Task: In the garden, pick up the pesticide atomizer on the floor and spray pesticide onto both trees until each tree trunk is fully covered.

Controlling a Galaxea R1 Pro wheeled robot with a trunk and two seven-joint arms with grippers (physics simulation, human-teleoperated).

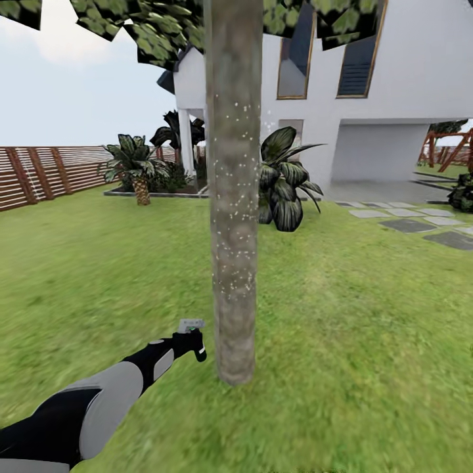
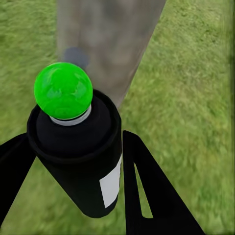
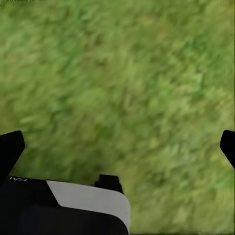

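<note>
One tree's grey-brown trunk [image 1: 233, 164] rises in the middle of the head view, with its leaves [image 1: 164, 29] at the top edge. Fine white pesticide specks [image 1: 242, 213] dot the middle of the bark, thinning toward the base. My left gripper [image 1: 190, 347] reaches low beside the trunk's left side, shut on the pesticide atomizer [image 1: 192, 326]. In the left wrist view the atomizer [image 2: 81, 156] is a black bottle with a white label and a bright green ball on top, held between the black fingers [image 2: 152, 196], facing the trunk [image 2: 110, 39]. My right gripper [image 3: 119, 147] hangs open over grass.
Lawn [image 1: 355, 341] spreads all around the trunk. Behind it stand a white house [image 1: 381, 112], dark palm-like plants [image 1: 282, 177] and a planter bed [image 1: 141, 171]. A slat fence [image 1: 46, 172] runs at the left, with stepping stones [image 1: 410, 223] and a wooden playset [image 1: 450, 148] at the right.
</note>
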